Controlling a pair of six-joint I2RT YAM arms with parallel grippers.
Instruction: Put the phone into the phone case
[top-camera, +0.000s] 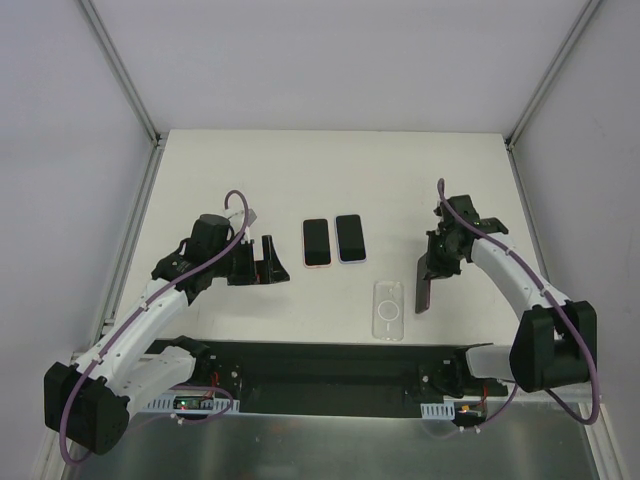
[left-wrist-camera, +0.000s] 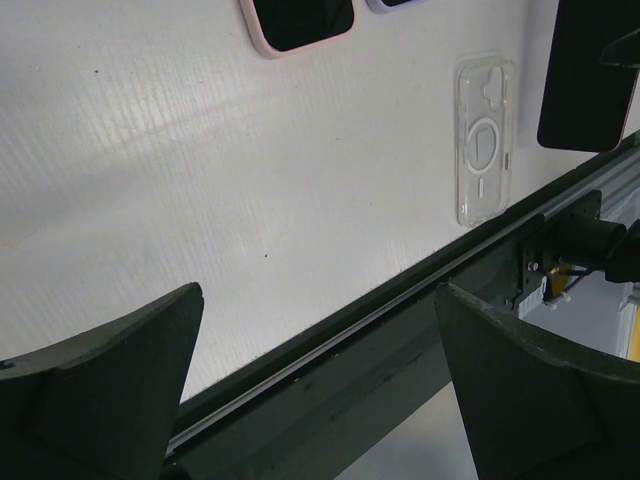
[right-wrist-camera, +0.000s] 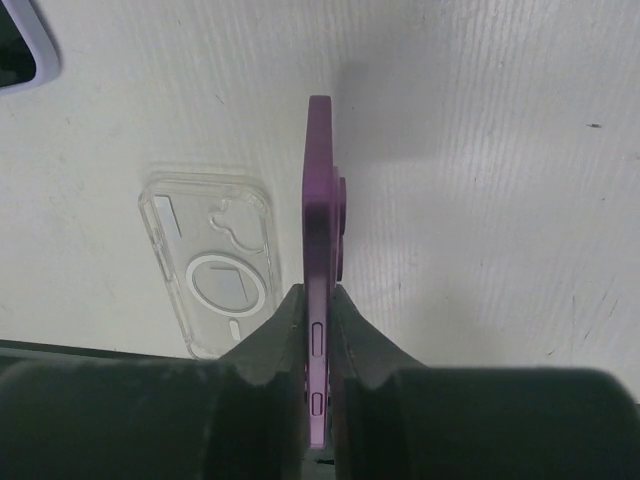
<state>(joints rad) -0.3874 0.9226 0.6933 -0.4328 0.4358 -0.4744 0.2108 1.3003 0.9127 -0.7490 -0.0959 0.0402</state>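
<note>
Clamps the purple phone (right-wrist-camera: 318, 200) in the right gripper (right-wrist-camera: 318, 330), pressed on both faces. Holds it on edge over the tabletop (right-wrist-camera: 480, 200), just beside the clear phone case (right-wrist-camera: 210, 265) (this one lying flat). Hangs the left gripper (left-wrist-camera: 320, 340) spread wide apart, well away from both.

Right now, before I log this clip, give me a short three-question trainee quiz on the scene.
1. True or false: the left gripper is shut on a phone.
2. What does the right gripper hold? A) wallet B) purple phone C) nothing
3. How many phones lie flat on the table?
Key: 1 false, open and empty. 2 B. 3 two: the pink-edged phone and the lilac-edged phone.
</note>
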